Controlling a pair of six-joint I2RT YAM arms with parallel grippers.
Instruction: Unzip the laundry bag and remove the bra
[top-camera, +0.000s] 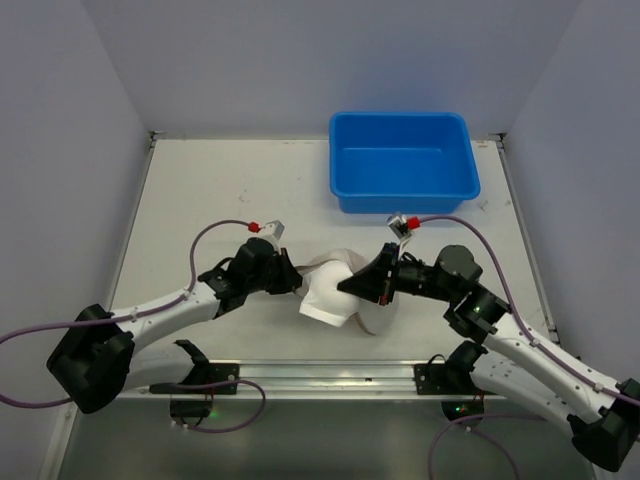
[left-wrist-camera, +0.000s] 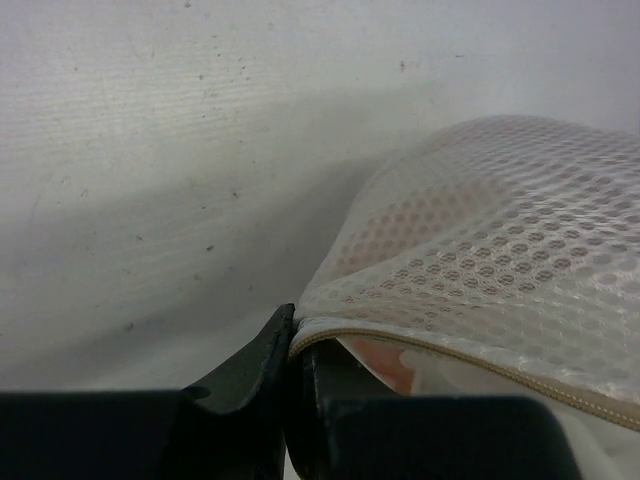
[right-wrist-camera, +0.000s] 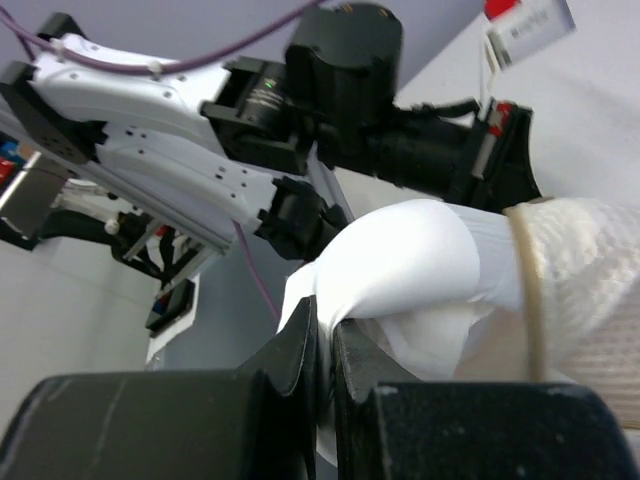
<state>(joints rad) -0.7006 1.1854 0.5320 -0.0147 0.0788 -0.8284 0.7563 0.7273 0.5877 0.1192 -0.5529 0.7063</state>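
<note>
Left end effector pinches the bag (top-camera: 328, 290) at 9 o'clock, right end effector (right-wrist-camera: 325, 345) holds the bra. Step, likely: pulling the bra out. Next: draw the bra clear of the bag.

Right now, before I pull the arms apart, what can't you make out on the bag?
- Zipper pull: seen nowhere. In the top view, the left gripper and right gripper cover both ends of the laundry bag.
- Opening length: left wrist, the zipper runs off the right edge.
</note>
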